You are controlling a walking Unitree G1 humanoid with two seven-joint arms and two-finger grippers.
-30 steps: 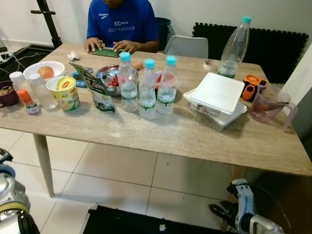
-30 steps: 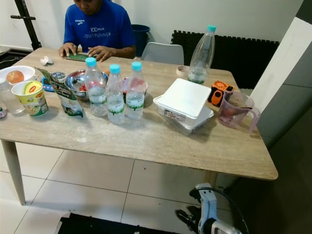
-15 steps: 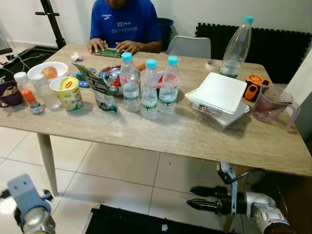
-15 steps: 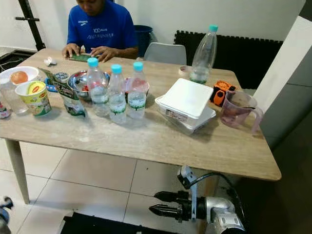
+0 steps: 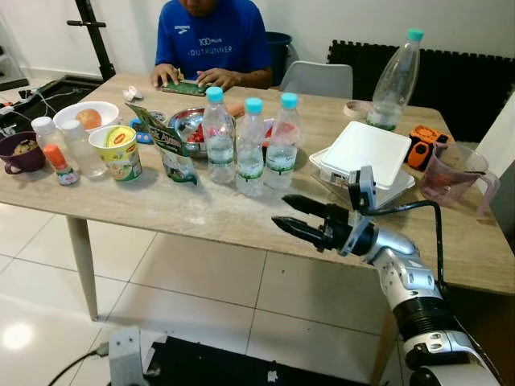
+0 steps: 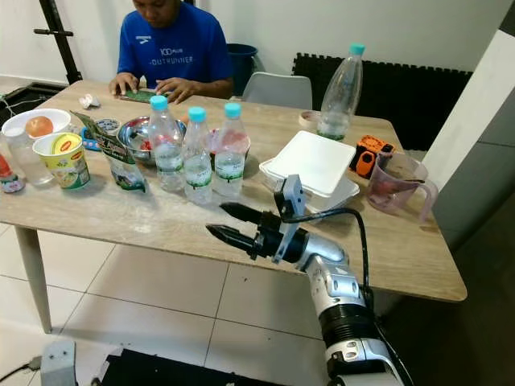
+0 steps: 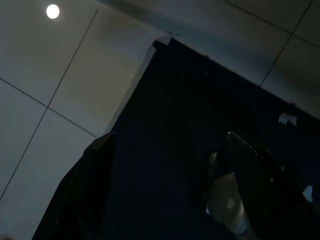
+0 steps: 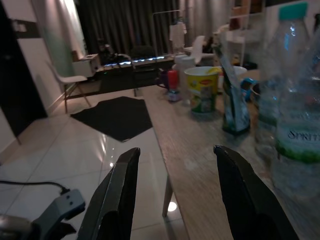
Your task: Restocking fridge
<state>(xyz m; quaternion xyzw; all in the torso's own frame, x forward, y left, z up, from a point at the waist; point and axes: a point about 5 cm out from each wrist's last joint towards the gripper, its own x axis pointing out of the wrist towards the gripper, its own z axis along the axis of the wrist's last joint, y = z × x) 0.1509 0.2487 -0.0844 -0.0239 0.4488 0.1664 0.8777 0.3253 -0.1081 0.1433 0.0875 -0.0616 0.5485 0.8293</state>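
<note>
1. Wooden table [image 5: 241, 221] on a white tiled floor, as the left eye view shows it. Three small water bottles [image 5: 250, 146] with teal caps stand upright in a close row near the middle. A white foam box [image 5: 366, 153] lies to their right, and a tall clear bottle [image 5: 396, 80] stands behind it near the far edge. A pink measuring jug [image 5: 451, 170] stands at the right end. Left of the small bottles are a green snack packet [image 5: 169, 147], a yellow noodle cup [image 5: 117, 153] and a white bowl [image 5: 80, 117] holding an orange fruit. A person in a blue shirt [image 5: 211, 40] sits at the far side, both hands on the table.

2. Right eye view: the right gripper [image 6: 228, 223] is raised at the table's near edge, fingers spread apart and empty, tips pointing left. It is in front of the small water bottles and apart from them.

3. Left wrist view: very dark. The left gripper [image 7: 170, 165] hangs low over a dark mat [image 7: 210, 95] and pale floor tiles, its two fingers apart with nothing between them.

4. Right wrist view: the two black fingers [image 8: 120, 195] are parted above the table edge. One small bottle stands close beside them, with the packet and the noodle cup further along.
</note>
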